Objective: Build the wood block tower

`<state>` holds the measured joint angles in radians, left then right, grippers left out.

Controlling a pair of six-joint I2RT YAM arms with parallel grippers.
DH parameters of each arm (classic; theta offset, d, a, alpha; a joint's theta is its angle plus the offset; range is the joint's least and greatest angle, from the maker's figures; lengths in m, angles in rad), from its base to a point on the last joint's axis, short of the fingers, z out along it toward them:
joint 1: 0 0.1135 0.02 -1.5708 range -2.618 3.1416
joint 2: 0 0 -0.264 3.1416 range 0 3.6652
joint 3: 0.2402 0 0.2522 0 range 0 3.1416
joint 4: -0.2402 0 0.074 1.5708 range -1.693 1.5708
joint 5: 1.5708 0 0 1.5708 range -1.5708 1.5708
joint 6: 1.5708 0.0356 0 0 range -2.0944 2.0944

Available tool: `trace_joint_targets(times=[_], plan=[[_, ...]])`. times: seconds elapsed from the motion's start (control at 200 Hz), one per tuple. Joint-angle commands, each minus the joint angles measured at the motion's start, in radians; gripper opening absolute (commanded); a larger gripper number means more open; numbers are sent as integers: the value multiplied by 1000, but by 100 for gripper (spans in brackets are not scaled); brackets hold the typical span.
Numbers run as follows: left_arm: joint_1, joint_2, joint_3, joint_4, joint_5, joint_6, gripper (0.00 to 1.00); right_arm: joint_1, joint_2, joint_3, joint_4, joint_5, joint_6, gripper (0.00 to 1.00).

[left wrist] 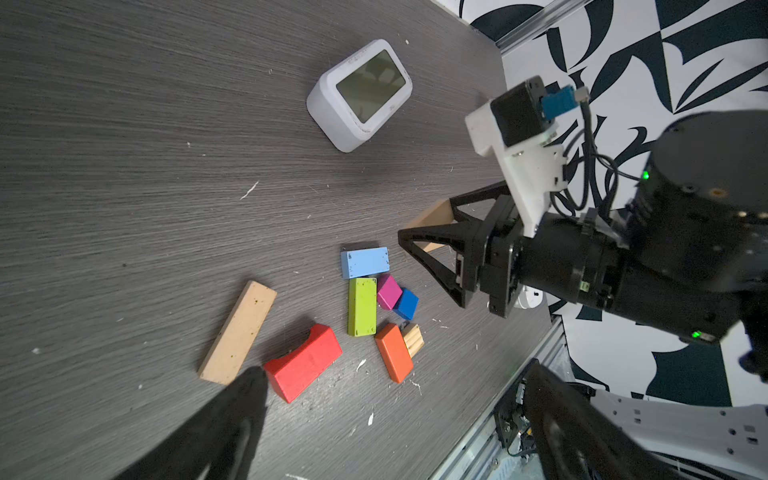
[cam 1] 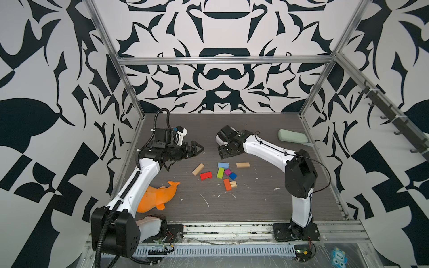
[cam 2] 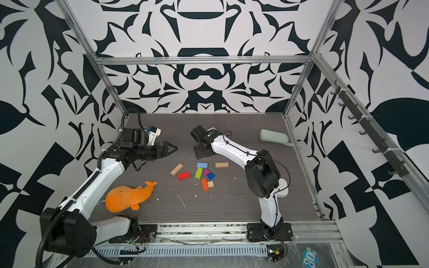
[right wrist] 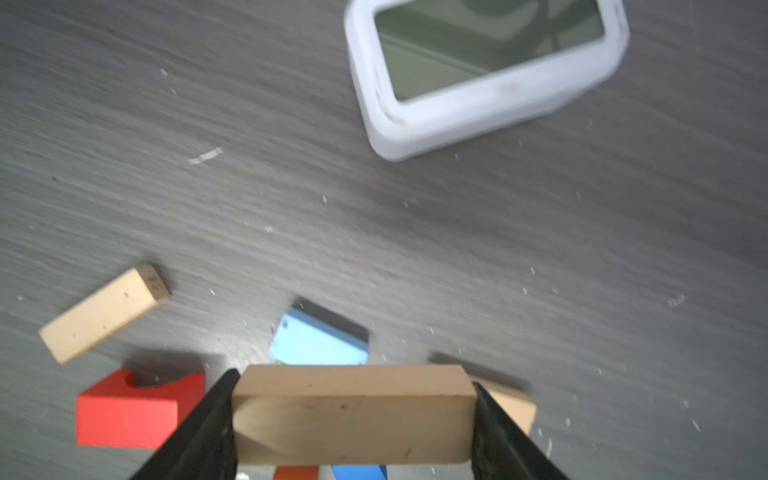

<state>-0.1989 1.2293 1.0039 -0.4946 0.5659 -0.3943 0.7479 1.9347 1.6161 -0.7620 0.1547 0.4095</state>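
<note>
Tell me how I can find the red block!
Look at the big orange dolphin toy on the dark table. Past it, toward the middle, lie scattered wood blocks; the red block sits beside a slanted tan bar. It is the only red one, with a half-round notch.

Probably a robotics lab test cell: aluminium frame (cam 1: 222,60), patterned walls (cam 1: 222,30), robot arm (cam 1: 299,204) on mounting rail (cam 1: 232,228).

Dark grey wood-grain tabletop (cam 1: 255,208) open along front and far edge, small multicoloured wooden blocks (cam 1: 220,172) crowded mid-table, orange dolphin-shaped toy (cam 1: 160,197) blocking front left, white plastic digital clock (cam 1: 293,136) behind the blocks.
</note>
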Motion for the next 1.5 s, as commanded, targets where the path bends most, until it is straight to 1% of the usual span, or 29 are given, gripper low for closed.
trace_joint_targets(times=[0.0, 0.18, 0.19, 0.21, 0.445, 0.595, 0.775, 1.065, 1.495], plan=[[-2, -20, 9, -11, 16, -4, 100, 2, -91, -71, -19, 29, 75, 68], [-2, -18, 9, -5, 20, -5, 100, 2, -173, -226, 6, 29, 135, 68], [-2, -17, 9, -5, 20, -5, 100, 2, -177, -234, 7, 54, 137, 68], [-2, -16, 10, -5, 21, -6, 99, 2, -185, -251, 12, 65, 143, 68], [-2, -13, 8, -2, 23, -9, 100, 3, -292, -438, 82, 86, 228, 67], [-2, -11, 4, -2, 12, -10, 99, 2, -298, -505, 124, 99, 254, 67], [-1, -13, 4, 0, 11, -8, 100, 2, -270, -544, 188, 95, 278, 67], [-2, -8, 4, -2, 12, -8, 99, 0, -207, -546, 217, 124, 292, 67], [-2, -13, 2, -2, 10, -6, 99, -28, -139, -543, 252, 104, 295, 68]])
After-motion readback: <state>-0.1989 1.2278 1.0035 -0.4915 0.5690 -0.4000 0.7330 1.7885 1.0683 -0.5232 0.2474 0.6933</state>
